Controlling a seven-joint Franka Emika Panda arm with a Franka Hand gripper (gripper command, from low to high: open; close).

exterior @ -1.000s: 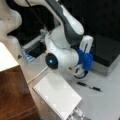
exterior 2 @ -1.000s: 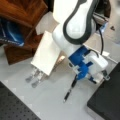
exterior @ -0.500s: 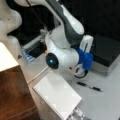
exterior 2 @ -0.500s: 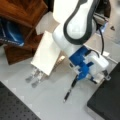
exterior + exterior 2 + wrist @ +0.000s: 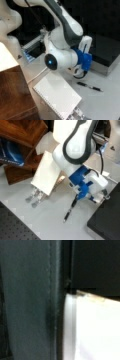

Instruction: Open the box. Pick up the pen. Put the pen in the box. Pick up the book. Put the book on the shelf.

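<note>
Nothing has visibly moved since the earlier frames: you have the arm parked in the same pose, and the pen, the book and the box lie where they did.

Take the book (image 5: 58, 96) as your landmark and read a front view from left to right. Left of it stands the shelf (image 5: 13, 100), dark reddish wood under a pale top board, with nothing of the task on it yet. The book itself lies flat on the table (image 5: 105, 105), white, its spiral edge towards the shelf. Right of it lies the pen (image 5: 89, 86), alone on the table and touching nothing. Farther right and beyond it sits the box (image 5: 106, 53), its black lid down.

You have the gripper (image 5: 98, 198) low, just beside the box (image 5: 105, 220) and close above the pen (image 5: 70, 210); I cannot tell whether its jaws stand apart or together. The wrist view gives only dark surfaces and a pale one.

By my judgement no step is finished: box unopened, pen and book unlifted.
</note>
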